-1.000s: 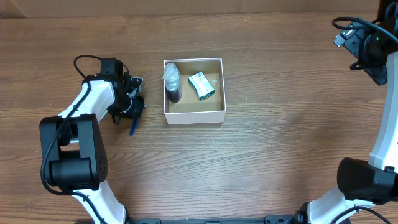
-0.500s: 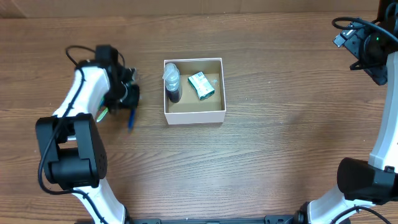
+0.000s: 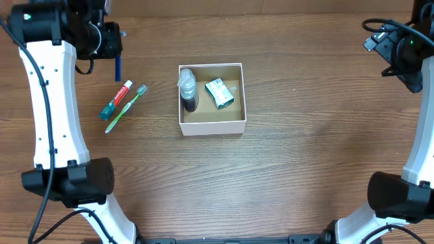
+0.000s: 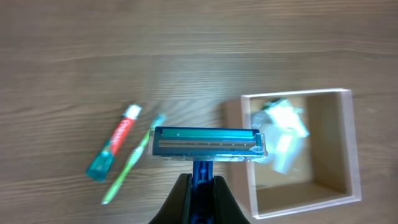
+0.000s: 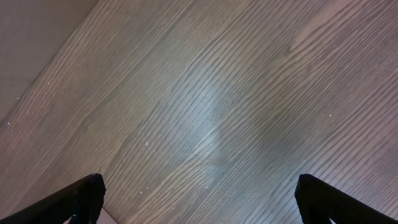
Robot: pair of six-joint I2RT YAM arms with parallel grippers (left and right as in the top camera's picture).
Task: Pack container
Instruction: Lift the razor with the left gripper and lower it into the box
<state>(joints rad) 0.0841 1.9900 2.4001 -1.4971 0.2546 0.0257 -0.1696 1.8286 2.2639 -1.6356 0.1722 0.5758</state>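
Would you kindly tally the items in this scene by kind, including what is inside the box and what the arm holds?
Blue razor, in the left gripper: 1
Toothpaste tube: 1
Green toothbrush: 1
Bottle: 1
Green-and-white packet: 1
Cardboard container: 1
Total: 6

Brown wood-grain table (image 3: 305, 163) fills view; paler tan strip (image 3: 237, 5) along far edge; even soft light
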